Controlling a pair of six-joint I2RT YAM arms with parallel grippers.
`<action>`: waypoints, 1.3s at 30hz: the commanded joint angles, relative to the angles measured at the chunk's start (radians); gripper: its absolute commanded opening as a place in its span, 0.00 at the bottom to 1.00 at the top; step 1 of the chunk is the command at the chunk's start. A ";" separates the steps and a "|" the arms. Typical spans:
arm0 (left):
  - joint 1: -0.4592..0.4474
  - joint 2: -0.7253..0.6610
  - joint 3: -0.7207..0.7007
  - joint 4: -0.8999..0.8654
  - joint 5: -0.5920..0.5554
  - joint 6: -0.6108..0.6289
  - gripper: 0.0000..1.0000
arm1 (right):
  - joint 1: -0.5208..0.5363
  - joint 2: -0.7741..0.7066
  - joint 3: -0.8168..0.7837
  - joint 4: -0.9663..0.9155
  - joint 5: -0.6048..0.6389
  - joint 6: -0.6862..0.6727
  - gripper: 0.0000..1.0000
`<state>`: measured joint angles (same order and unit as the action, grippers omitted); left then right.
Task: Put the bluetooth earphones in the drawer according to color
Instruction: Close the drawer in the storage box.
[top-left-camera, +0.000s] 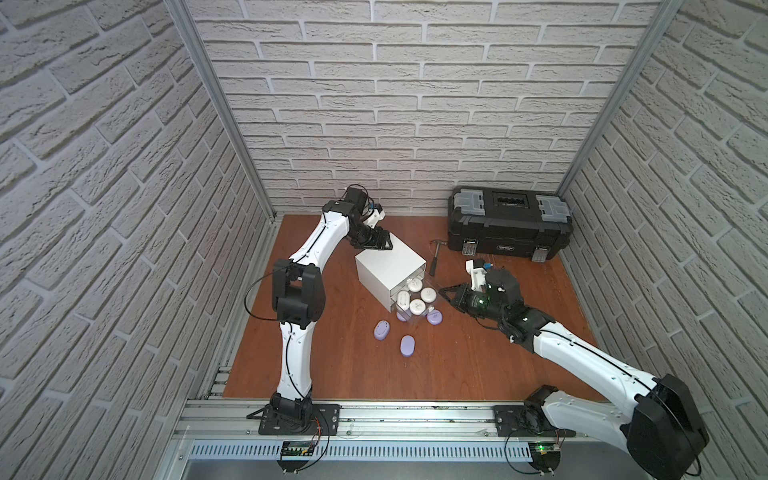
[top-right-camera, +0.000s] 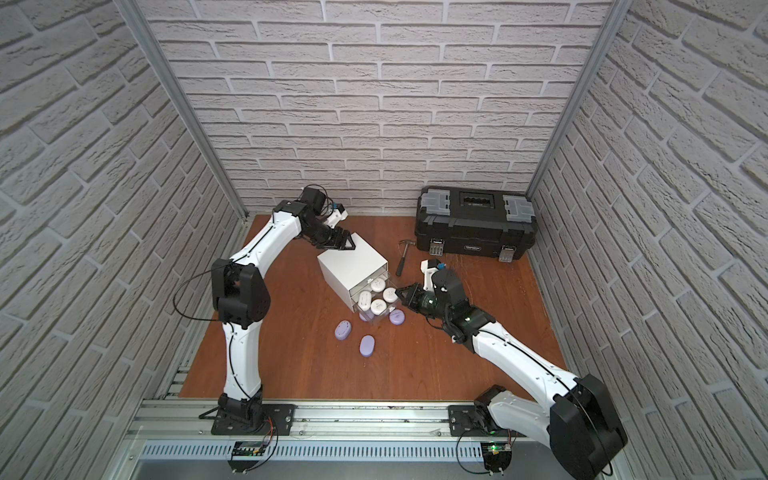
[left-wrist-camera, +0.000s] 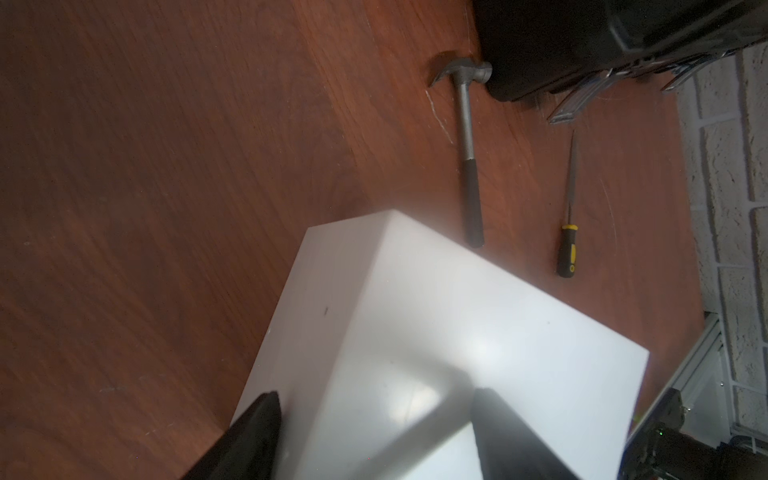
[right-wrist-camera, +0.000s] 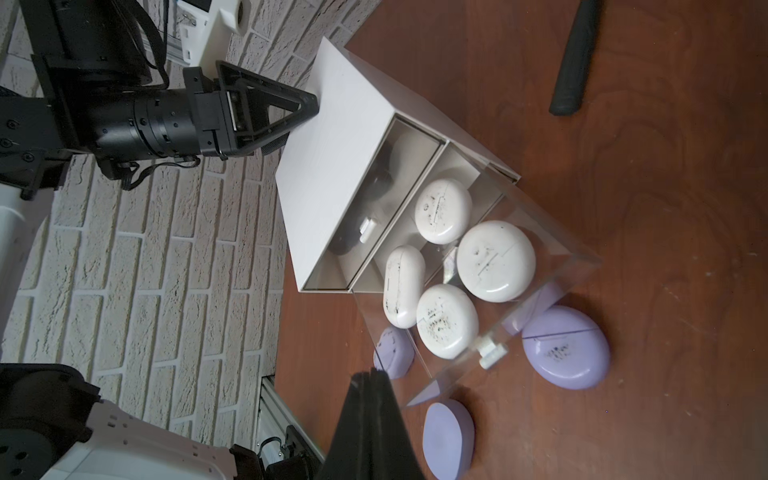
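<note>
Bluetooth earphones (top-left-camera: 417, 307) lie in and around the drawer cabinet (top-left-camera: 388, 266), which stands near the middle of the bench (top-left-camera: 332, 374). At the left, the left jaws stand apart, astride the cabinet's rear top edge. In the left wrist view the two dark fingers (left-wrist-camera: 255, 432) flank that white corner, and I cannot tell whether they press on it. Two lavender cases (top-left-camera: 381, 330) lie loose on the bench in front of the cabinet, apart from each other, in both top views. The top drawer (right-wrist-camera: 357, 208) is shut, with dark cases (right-wrist-camera: 384, 178) dimly seen inside. The middle drawer (right-wrist-camera: 557, 266), of clear plastic, is pulled out and holds four white cases (right-wrist-camera: 496, 259) close together. A third lavender case (right-wrist-camera: 392, 351) shows partly beneath it, and a fourth (right-wrist-camera: 565, 347) lies on the bench just beside its front corner. To the right, the right jaws are pressed together and empty, their tip near the open drawer's front. Farther right and back lie a hammer (top-left-camera: 434, 257), a yellow-and-black screwdriver (left-wrist-camera: 567, 249) and a black toolbox (top-left-camera: 509, 224) against the wall.
</note>
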<state>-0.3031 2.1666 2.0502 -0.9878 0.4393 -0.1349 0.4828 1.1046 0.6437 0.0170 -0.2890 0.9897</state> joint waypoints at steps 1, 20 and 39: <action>-0.018 0.054 -0.062 -0.138 -0.051 0.009 0.76 | 0.004 0.009 -0.057 -0.071 0.028 -0.007 0.03; -0.019 0.045 -0.067 -0.139 -0.050 0.010 0.76 | 0.007 0.271 0.024 0.048 -0.032 0.009 0.03; -0.037 0.060 -0.097 -0.107 -0.037 -0.002 0.76 | 0.037 0.463 0.159 0.146 -0.013 0.038 0.03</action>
<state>-0.3031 2.1567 2.0220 -0.9489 0.4465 -0.1352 0.5064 1.5322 0.7708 0.0803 -0.3176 1.0176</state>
